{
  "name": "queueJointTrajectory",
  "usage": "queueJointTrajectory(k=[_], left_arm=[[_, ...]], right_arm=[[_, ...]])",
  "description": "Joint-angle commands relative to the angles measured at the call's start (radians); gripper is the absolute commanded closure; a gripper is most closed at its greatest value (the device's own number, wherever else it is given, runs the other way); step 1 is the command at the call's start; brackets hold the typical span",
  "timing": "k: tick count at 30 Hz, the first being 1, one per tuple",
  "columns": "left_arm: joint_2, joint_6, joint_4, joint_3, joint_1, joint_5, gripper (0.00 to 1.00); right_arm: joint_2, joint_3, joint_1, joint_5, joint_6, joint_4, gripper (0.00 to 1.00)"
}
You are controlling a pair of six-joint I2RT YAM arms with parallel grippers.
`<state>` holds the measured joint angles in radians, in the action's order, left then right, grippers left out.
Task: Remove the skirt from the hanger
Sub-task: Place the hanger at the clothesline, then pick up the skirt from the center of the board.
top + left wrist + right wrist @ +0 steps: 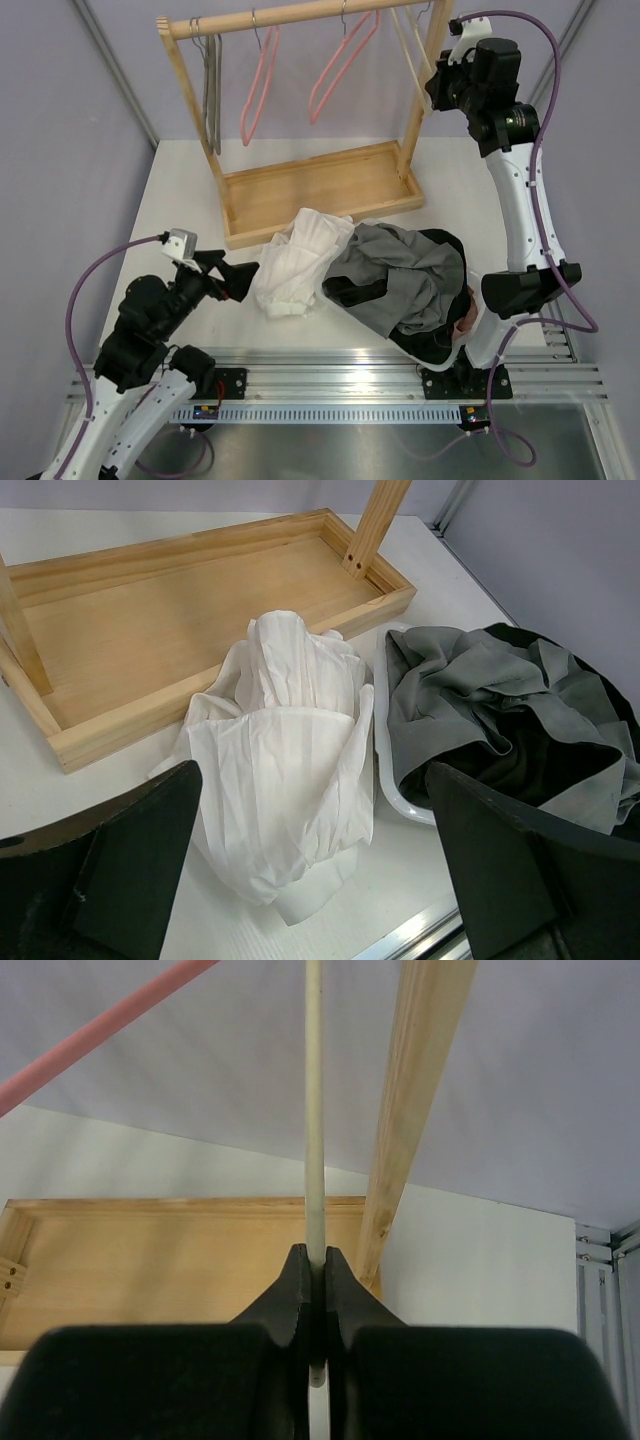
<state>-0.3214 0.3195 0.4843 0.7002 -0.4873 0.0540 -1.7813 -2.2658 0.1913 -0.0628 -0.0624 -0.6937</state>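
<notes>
The white skirt (300,262) lies crumpled on the table, off any hanger, between the rack base and a basket. In the left wrist view the skirt (285,770) lies just ahead of my fingers. My left gripper (235,280) is open and empty, with its jaws wide apart high above the table, short of the skirt. My right gripper (440,82) is raised at the rack's right end. It is shut (315,1260) on the thin cream hanger (315,1110), which hangs bare from the rail (410,45).
The wooden rack has a tray base (320,190). Two pink hangers (260,85) and a grey hanger (212,95) hang on it. A white basket (385,770) of grey and black clothes (410,280) sits right of the skirt. A rack post (420,1090) stands beside my right gripper.
</notes>
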Motion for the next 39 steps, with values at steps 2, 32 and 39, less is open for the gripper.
queueJointTrajectory(k=[2, 32, 39], left_arm=[[-0.019, 0.01, -0.044, -0.001, -0.004, 0.023, 0.01], [-0.875, 0.058, -0.151, 0.073, -0.146, -0.026, 0.01], [-1.081, 0.087, -0.297, 0.033, -0.151, -0.08, 0.04]], right_arm=[[0.008, -0.017, -0.001, 0.008, -0.002, 0.026, 1.0], [0.606, 0.647, -0.023, -0.188, -0.134, 0.117, 0.01], [0.764, 0.928, -0.021, -0.483, -0.152, 0.103, 0.0]])
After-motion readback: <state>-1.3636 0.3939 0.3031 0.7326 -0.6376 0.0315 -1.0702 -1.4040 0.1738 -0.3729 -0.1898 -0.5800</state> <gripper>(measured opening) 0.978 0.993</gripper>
